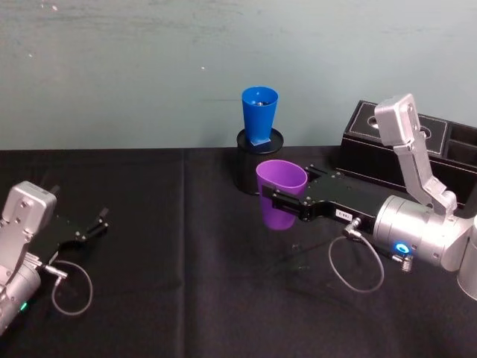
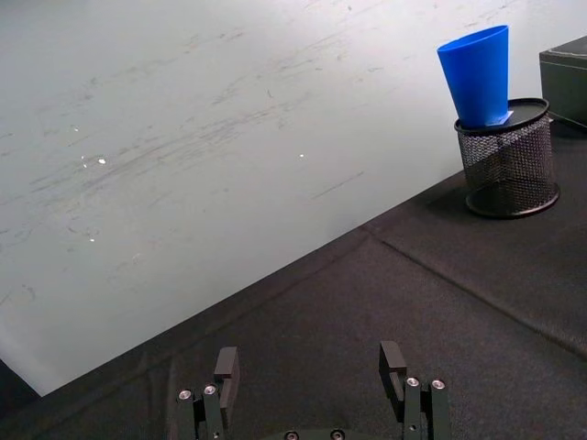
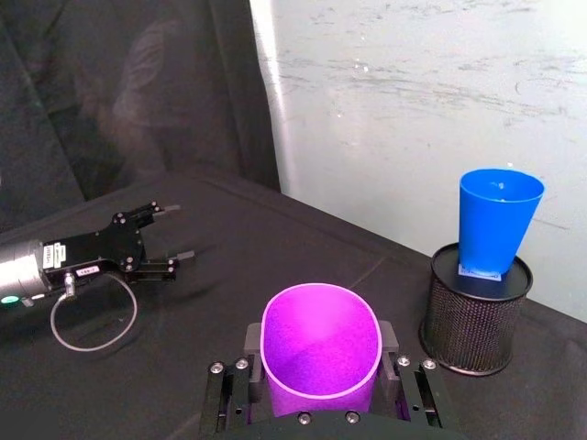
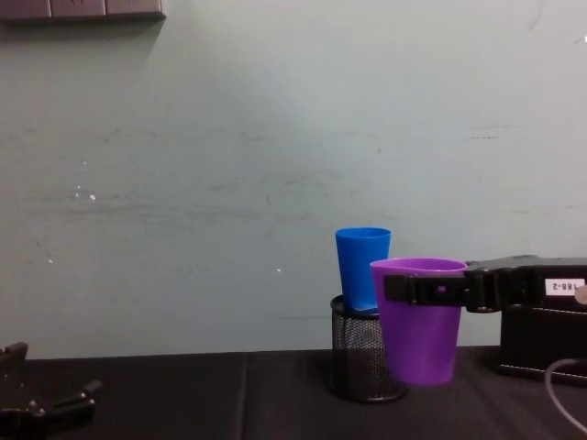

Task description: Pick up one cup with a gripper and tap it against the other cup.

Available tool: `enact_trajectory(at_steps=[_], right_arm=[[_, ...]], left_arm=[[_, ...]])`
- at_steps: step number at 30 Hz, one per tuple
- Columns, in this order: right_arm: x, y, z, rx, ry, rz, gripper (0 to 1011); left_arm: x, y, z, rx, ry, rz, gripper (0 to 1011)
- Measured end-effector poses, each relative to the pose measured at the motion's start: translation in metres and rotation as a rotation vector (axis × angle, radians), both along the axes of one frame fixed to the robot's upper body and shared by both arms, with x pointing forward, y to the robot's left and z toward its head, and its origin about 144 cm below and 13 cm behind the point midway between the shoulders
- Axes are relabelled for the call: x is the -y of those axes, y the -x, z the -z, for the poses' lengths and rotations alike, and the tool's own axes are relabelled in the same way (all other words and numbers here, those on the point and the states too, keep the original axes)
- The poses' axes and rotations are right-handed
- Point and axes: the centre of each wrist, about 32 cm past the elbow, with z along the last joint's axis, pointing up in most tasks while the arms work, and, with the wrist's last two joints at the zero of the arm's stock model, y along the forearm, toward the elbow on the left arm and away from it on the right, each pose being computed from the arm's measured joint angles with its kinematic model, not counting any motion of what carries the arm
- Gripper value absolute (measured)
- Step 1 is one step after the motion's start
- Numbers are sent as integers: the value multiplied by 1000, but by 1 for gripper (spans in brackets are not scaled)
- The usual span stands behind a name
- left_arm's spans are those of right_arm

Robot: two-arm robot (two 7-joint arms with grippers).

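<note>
Clamping purple cup [image 1: 280, 216] — right end effector [image 1: 276, 196], white label [image 4: 564, 287]

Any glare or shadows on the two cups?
Head view: purple cup, in the right gripper's jaws, shows no glare; the left gripper at left blends into dark cloth. Right wrist view: its inside partly shaded. Chest view: blue cup has no hotspots.

A white label [image 4: 562, 287] on the right gripper [image 4: 396, 289] reads roughly "88-2", first character unclear. The left gripper [image 3: 180, 232] carries a small sticker [image 3: 87, 271], illegible.
</note>
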Motion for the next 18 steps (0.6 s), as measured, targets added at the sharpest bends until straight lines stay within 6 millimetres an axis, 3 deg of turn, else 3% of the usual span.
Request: enact_trajectory(at_steps=[18], right_arm=[[0, 0, 0, 1, -1, 1, 708]], left_arm=[[0, 0, 0, 0, 0, 0, 1000]])
